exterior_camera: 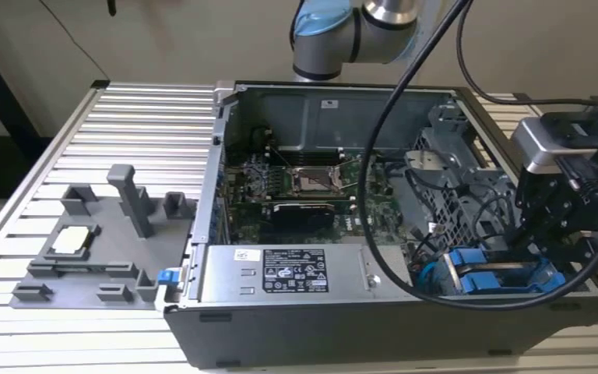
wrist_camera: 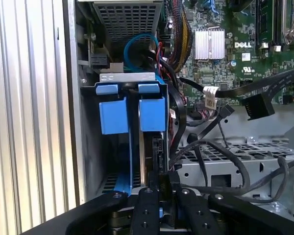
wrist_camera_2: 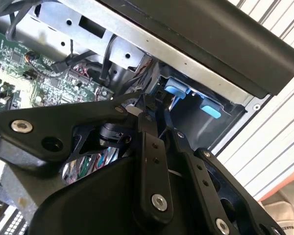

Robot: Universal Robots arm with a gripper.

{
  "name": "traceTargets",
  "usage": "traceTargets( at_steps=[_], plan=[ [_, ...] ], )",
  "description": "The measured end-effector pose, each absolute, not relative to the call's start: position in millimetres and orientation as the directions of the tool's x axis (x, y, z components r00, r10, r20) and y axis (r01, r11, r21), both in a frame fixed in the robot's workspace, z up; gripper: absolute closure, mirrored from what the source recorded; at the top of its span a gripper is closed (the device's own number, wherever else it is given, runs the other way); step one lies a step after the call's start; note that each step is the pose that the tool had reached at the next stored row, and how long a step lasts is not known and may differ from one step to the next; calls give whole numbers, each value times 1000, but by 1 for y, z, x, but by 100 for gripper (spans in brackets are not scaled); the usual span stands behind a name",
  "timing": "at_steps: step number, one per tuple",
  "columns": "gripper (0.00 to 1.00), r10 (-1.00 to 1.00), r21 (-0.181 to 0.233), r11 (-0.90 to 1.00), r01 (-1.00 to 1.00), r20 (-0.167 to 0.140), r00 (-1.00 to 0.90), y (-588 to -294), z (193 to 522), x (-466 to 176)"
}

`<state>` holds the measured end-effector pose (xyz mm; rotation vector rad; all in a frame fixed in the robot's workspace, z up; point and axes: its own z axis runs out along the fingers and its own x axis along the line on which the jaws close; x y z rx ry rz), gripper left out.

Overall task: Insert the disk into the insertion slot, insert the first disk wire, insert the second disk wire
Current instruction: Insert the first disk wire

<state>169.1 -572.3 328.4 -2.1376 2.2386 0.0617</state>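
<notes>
The disk [wrist_camera: 152, 113] stands edge-on in its bright blue carrier, down inside the insertion slot [wrist_camera: 88, 147] at the case's corner on the exterior view's right [exterior_camera: 491, 280]. My gripper [wrist_camera: 161, 180] reaches into that bay from above, its black fingers [wrist_camera: 148, 205] close together on the disk's near edge. The second wrist view shows the fingertips [wrist_camera_2: 148, 120] converging just short of the blue tabs [wrist_camera_2: 176, 90]. A second blue carrier [wrist_camera: 112, 115] sits beside the disk. Two loose black connectors [wrist_camera: 257, 105] [wrist_camera: 224, 110] hang over the motherboard, plugged into nothing.
The open computer case lies on a slatted metal table [exterior_camera: 153, 109]. A labelled grey power supply box [exterior_camera: 283, 274] fills the front. Perforated cages [wrist_camera: 127, 19] [wrist_camera: 235, 161] and bundled cables crowd the bay. A grey fixture tray [exterior_camera: 91, 249] stands at the exterior view's left.
</notes>
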Motion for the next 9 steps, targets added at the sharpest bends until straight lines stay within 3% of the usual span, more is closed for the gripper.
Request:
traceTargets(
  at_steps=[3, 4, 9],
  plan=[
    [80, -997, -1, 48, -999, -60, -48, -572, 327, 169],
    [74, -997, 1, 48, -999, -59, -48, -572, 328, 169],
    [74, -997, 5, 48, -999, -59, -48, -572, 347, 169]
  ],
)
